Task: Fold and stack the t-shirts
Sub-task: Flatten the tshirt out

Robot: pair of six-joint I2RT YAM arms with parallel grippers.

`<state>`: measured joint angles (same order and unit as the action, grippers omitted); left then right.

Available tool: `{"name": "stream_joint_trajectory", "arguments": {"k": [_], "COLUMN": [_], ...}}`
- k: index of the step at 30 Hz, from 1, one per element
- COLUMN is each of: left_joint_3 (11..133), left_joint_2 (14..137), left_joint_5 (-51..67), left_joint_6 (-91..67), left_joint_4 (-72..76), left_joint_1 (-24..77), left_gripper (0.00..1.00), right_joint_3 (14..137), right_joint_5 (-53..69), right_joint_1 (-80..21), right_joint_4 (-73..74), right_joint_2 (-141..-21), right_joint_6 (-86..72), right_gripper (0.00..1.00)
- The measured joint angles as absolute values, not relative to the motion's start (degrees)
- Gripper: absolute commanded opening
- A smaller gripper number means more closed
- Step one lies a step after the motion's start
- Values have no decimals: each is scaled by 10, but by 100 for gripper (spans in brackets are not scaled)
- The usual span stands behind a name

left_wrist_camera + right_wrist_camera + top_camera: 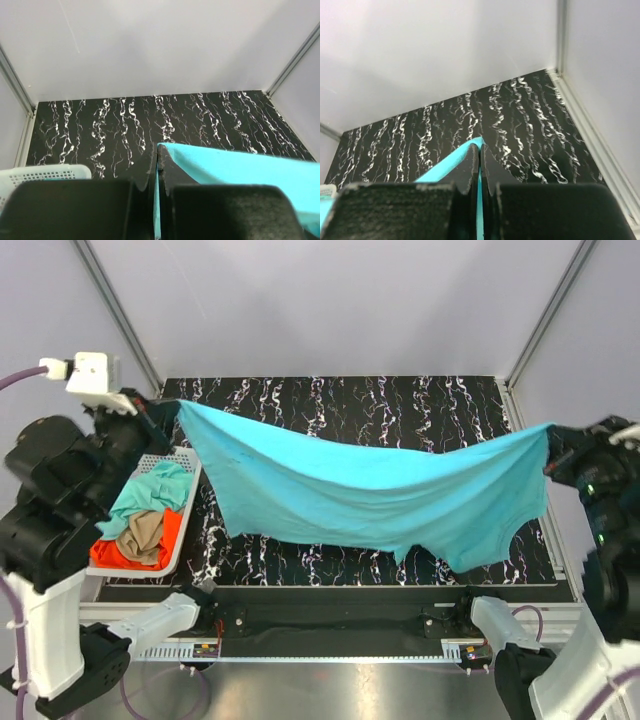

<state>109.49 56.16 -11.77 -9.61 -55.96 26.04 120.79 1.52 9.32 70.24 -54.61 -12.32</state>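
Cyan t-shirt hangs sagging above the tabletop, left hand and right hand each clamped shut on a top corner; thin, limp, light cloth, probably best pinched at corners.

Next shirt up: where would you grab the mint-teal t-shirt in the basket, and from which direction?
Pinch the raised bunched fold of the mint-teal t-shirt, coming straight down: it lies crumpled uppermost over the tan t-shirt, and the walls of the white basket likely block side approaches.
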Motion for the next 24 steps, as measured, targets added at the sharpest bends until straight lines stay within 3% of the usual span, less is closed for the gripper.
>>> {"name": "stream_joint_trajectory", "arguments": {"k": [5, 10, 14, 19, 22, 24], "left_joint_3": [1060, 1061, 1093, 1302, 1317, 1255], "left_joint_2": [627, 762, 894, 1061, 1058, 1013], "left_joint_5": [-131, -176, -241, -285, -289, -285], "left_joint_6": [-77, -41, 23, 102, 136, 149], "left_joint_4": [-497, -410, -331, -271, -227, -168], "left_joint_1": [260, 256, 252, 243, 239, 238], "left_gripper": [0, 0, 0, 0, 0, 0], "right_joint_3": [1047, 1042, 1133, 1412, 1475, 1443], "right_joint_5": [69, 91, 91, 85, 84, 84], "right_joint_1": [93, 93, 93, 94, 95, 95], "right_joint_4": [558, 427, 375, 398, 398, 376], "right_joint_2": [-571, -732, -890, -1072, -1083, -1053], "right_joint_6": [-134, -149, -143, -115, -99, -90], "right_gripper": [0, 0, 0, 0, 0, 0]}}
